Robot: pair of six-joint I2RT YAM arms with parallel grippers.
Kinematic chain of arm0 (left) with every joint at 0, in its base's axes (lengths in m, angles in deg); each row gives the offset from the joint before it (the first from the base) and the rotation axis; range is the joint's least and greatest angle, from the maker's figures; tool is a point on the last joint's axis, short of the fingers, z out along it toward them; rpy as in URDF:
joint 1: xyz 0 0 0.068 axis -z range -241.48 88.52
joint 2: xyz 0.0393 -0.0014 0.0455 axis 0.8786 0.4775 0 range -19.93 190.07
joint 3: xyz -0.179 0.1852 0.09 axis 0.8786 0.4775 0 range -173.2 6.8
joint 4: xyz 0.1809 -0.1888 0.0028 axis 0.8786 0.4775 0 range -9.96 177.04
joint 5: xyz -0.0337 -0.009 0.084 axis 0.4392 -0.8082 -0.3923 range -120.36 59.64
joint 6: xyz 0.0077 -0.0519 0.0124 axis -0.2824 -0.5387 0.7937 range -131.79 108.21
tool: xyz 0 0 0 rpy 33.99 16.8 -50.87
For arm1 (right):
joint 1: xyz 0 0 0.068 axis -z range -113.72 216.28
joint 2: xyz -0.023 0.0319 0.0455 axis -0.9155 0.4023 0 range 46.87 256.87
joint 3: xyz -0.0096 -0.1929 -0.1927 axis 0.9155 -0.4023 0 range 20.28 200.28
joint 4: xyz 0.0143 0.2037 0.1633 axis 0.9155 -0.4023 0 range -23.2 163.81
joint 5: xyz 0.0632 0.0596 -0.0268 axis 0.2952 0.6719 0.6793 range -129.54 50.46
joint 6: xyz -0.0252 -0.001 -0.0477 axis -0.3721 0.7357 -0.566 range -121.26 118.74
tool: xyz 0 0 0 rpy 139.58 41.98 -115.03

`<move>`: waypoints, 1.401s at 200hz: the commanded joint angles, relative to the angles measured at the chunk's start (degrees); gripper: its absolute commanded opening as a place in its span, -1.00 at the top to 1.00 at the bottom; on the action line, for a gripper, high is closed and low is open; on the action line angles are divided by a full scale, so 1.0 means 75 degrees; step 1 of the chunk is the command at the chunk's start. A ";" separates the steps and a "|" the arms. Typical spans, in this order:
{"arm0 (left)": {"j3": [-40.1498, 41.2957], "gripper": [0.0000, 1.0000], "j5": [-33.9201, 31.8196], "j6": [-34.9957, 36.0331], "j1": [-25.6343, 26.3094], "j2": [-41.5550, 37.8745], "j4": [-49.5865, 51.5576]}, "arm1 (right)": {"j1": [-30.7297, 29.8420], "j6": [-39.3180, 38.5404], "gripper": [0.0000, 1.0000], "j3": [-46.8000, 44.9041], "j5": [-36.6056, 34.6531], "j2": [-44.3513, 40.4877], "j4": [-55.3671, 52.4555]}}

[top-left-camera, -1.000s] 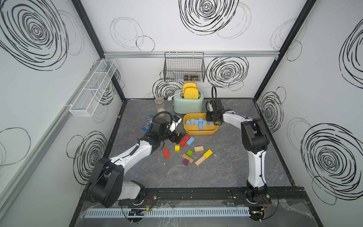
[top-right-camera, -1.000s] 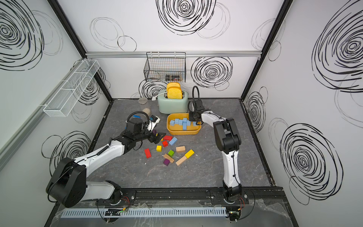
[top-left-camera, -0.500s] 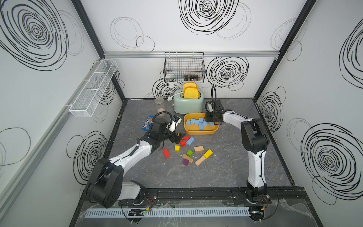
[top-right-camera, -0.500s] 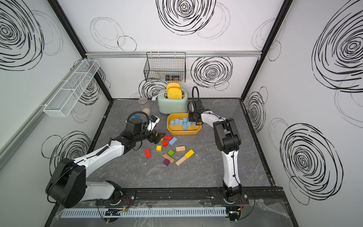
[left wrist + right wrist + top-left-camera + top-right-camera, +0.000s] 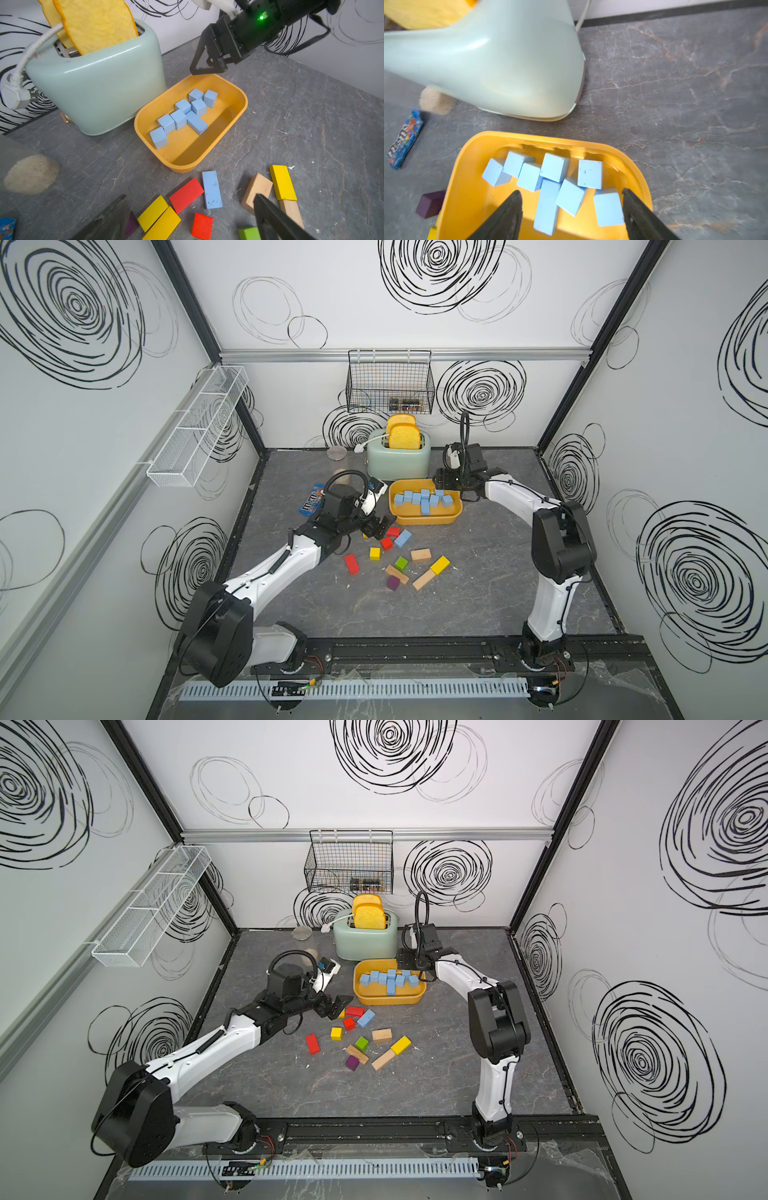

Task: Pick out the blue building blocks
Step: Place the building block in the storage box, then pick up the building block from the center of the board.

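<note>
Light-blue blocks (image 5: pixel 196 123), yellow tray (image 5: pixel 187 166), mint toaster (image 5: pixel 99 89), grey marbled tabletop (image 5: pixel 311 104), black-swirled white walls (image 5: pixel 83 456)

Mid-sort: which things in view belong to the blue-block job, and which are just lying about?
Job: blue blocks inside the yellow tray; loose blue brick outside it.

Lying about: red blocks, yellow blocks, green block, purple block, wooden blocks, toaster, candy packet, wire basket.
</note>
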 commanded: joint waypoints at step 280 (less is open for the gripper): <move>-0.2055 -0.99 -0.1417 -0.1644 0.1716 0.2601 0.3177 | -0.0182 0.0881 -0.95 -0.6654 0.2891 -0.6251 0.1799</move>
